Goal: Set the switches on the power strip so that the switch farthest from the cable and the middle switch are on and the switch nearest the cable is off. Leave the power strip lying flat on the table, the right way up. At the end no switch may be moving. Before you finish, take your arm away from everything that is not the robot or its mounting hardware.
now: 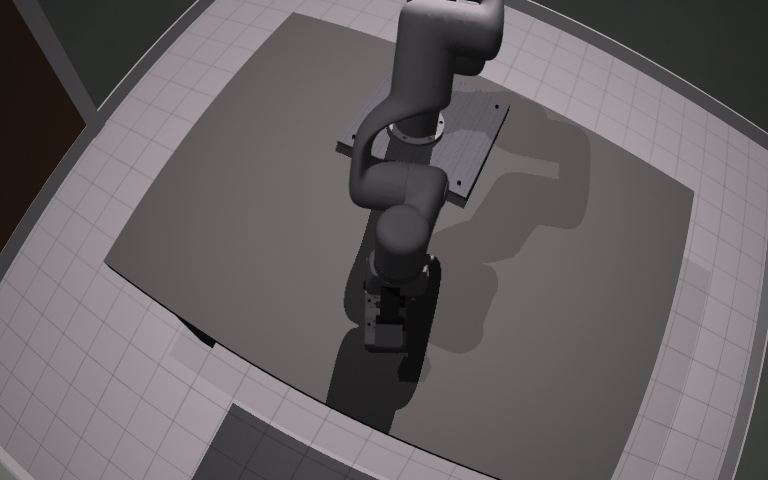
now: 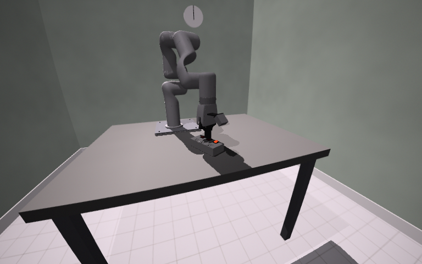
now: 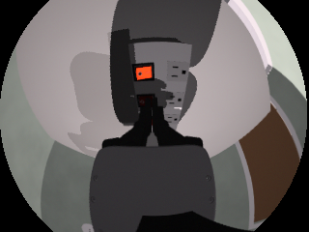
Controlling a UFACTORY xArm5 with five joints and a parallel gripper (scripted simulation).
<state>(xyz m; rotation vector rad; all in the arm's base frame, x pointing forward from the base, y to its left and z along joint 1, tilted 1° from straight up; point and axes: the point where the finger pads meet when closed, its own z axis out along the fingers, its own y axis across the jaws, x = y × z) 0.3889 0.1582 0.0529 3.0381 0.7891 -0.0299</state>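
The grey power strip [image 2: 207, 145] lies flat on the table, right way up, in front of the arm's base. The switch at its near end [image 2: 215, 141] glows orange-red; it also shows lit in the wrist view [image 3: 145, 72]. A second switch [image 2: 202, 136] sits right under my fingertips, dark red, partly hidden. The third switch is hidden behind the gripper. My gripper [image 2: 207, 135] [image 3: 152, 104] points straight down with its fingers shut together, tips at the middle of the strip. From above, the arm covers most of the strip [image 1: 416, 316].
The arm's base plate [image 2: 177, 126] is bolted behind the strip. The table's front edge [image 2: 186, 186] lies well ahead of the strip. A clock [image 2: 193, 16] hangs on the back wall.
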